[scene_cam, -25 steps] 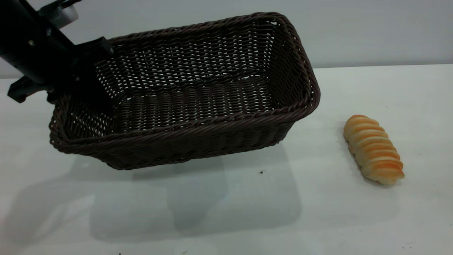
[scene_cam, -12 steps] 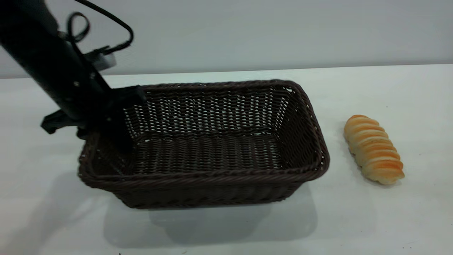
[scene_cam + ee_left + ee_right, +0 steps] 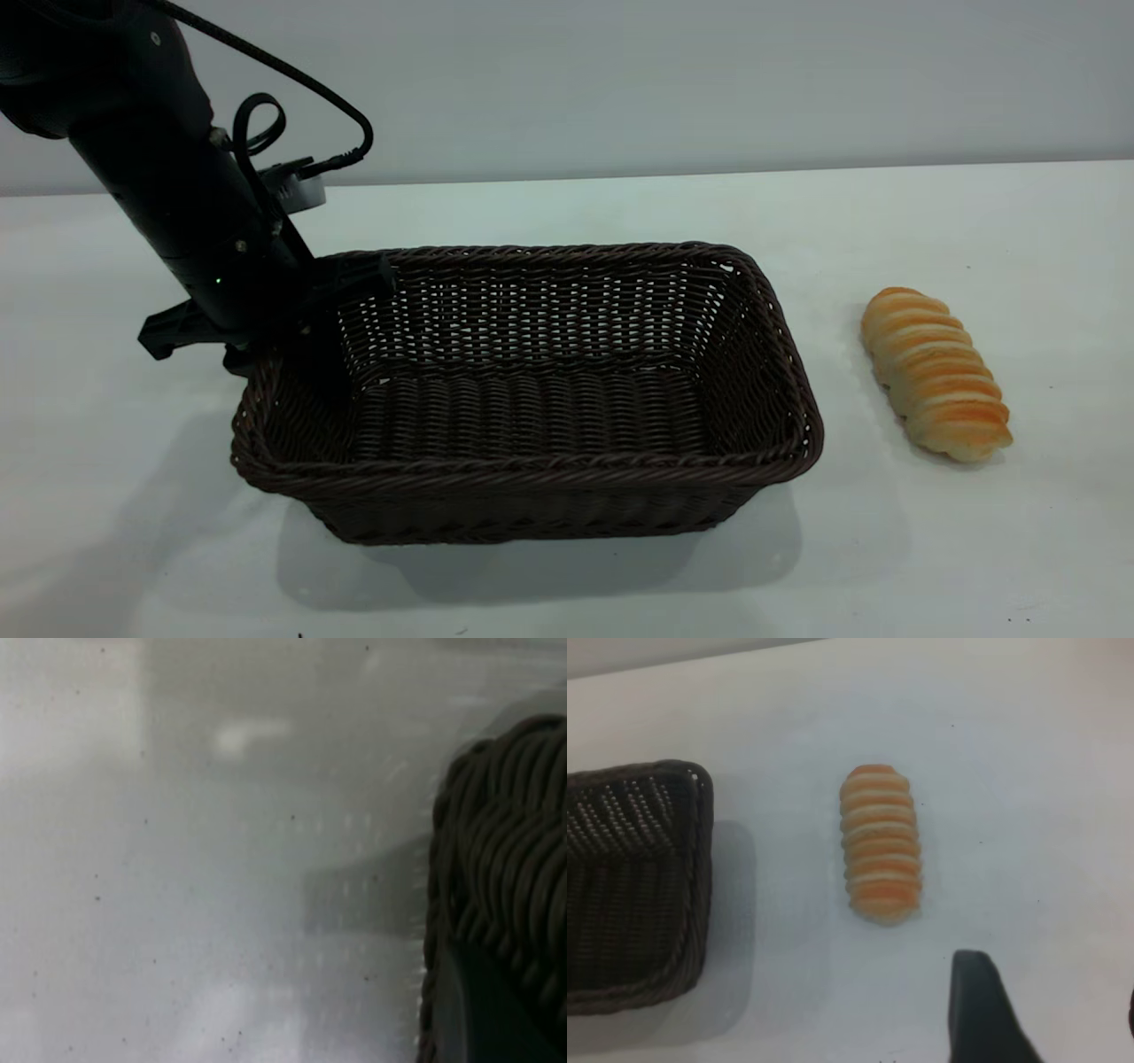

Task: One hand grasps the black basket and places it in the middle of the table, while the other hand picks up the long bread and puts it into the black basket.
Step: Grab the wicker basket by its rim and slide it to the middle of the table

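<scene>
The black basket [image 3: 549, 465] sits flat on the white table [image 3: 930, 549], left of centre. My left gripper [image 3: 297, 350] is shut on the rim at the basket's left end, one finger inside and one outside. The left wrist view shows the braided rim [image 3: 514, 833] close up, against a dark finger [image 3: 483, 1014]. The long bread [image 3: 935, 372] lies on the table right of the basket, apart from it. In the right wrist view the bread [image 3: 880, 843] lies beside the basket's corner [image 3: 700, 859]. My right gripper [image 3: 1054, 1014] is open and empty, above the table, short of the bread.
A black cable loops off the left arm [image 3: 177, 204] above the basket's left end. Bare table lies in front of the basket and round the bread. A grey wall closes off the far edge.
The left gripper has lowered the basket from a raised, tilted hold down flat onto the table and carried it to the right. The bread has not moved.
</scene>
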Robot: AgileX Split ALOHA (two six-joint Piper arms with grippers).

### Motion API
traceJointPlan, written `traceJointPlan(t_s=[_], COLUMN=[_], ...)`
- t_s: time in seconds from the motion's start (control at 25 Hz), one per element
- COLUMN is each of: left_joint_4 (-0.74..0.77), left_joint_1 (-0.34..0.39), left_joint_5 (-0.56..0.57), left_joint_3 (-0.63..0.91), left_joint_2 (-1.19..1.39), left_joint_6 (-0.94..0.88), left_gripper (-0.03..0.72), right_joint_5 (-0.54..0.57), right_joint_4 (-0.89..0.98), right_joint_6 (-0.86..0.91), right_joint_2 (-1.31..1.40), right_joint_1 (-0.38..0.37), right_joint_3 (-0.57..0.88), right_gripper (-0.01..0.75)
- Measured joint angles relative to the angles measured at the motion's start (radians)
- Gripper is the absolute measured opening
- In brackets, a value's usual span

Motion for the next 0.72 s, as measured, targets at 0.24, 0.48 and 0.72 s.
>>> traceJointPlan(t_s=[0.24,0.48,0.72], left_joint_4=[-0.003,-0.007,0.015], left_joint_1=[0.0,0.0,0.0], left_joint_5=[0.03,0.076,0.114], left_joint_3=[-0.005,-0.005,-0.005], left_joint_2=[0.0,0.0,-0.03], left_joint_6=[0.0,-0.001,-0.003], left_gripper=[0.267,0.636,0.647], right_joint_5=[0.0,0.0,0.0], right_joint_4=[0.0,0.003,0.003], right_joint_6=[0.0,0.0,0.0], right_joint_2=[0.0,0.0,0.0], right_joint_1=[0.0,0.0,0.0], right_joint_3=[0.0,0.0,0.0], right_gripper=[0.383,0.383,0.383])
